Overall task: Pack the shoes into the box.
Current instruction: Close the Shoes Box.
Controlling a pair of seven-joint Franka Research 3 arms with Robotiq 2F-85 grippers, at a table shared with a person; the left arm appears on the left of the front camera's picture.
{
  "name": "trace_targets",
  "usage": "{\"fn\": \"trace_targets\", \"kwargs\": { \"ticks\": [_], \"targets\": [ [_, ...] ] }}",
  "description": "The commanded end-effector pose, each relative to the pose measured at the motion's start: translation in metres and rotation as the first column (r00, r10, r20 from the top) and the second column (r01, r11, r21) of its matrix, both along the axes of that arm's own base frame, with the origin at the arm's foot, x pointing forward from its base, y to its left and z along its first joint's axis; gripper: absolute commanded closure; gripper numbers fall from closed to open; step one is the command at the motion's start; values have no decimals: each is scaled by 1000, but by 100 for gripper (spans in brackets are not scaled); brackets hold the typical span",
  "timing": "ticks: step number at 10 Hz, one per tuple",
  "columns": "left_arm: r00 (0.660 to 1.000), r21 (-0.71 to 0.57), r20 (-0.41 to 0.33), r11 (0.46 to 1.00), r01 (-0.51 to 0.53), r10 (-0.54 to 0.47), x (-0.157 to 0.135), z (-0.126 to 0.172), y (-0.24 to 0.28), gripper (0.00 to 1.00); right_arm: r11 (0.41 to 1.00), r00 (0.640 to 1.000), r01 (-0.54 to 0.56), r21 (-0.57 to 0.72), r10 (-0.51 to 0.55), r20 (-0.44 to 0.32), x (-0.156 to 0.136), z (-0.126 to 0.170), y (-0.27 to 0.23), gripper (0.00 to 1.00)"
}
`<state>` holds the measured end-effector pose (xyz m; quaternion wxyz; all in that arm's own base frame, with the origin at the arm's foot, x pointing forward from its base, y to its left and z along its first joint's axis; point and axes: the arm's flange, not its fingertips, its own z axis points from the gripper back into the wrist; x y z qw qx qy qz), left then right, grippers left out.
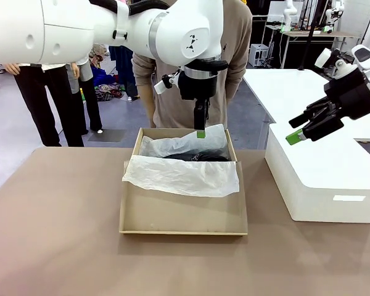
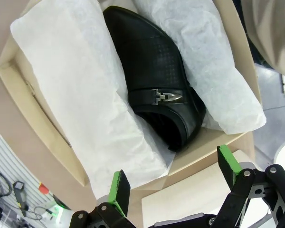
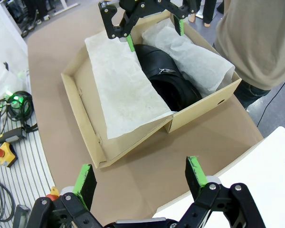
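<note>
The tan cardboard box sits mid-table with its lid flap folded down toward me. White tissue paper lines it and drapes over the flap. The glossy black shoes lie between the tissue folds; one strap with a metal buckle faces up, and I cannot tell the two shoes apart. My left gripper hangs open just above the box's far end, over the shoes, with nothing between its fingers. My right gripper hovers open and empty off to the right, well above the table.
A big white plastic box stands to the right of the cardboard box, under my right gripper. A person in a tan sweater stands right behind the box at the table's far edge. Bare brown tabletop lies left and in front.
</note>
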<state>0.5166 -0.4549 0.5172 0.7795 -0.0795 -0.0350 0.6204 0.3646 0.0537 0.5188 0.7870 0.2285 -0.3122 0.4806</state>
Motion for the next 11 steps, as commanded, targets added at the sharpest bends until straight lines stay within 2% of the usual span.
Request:
{"fn": "trace_targets", "kwargs": {
  "ticks": [1,5,7,8,9,10,11],
  "targets": [
    [1000,12,8,1000,-23,22,0,2,0,0,999,1000,-21,34,20,24,3,-2,1,0],
    [1000,0,0,1000,0,0,0,0,0,0,999,1000,-21,34,20,24,3,-2,1,0],
    [975,11,-34,975,222,-221,-27,25,11,0,999,1000,-21,34,20,24,3,-2,1,0],
    [936,16,-62,937,349,-348,-32,36,18,0,999,1000,-21,34,20,24,3,-2,1,0],
    [861,5,-91,865,502,-500,-39,45,25,0,999,1000,-21,34,20,24,3,-2,1,0],
    [740,-10,-136,748,664,-659,-45,51,34,0,999,1000,-21,34,20,24,3,-2,1,0],
    [657,12,-183,667,745,-731,-50,57,45,0,999,1000,-21,34,20,24,3,-2,1,0]
  ]
}}
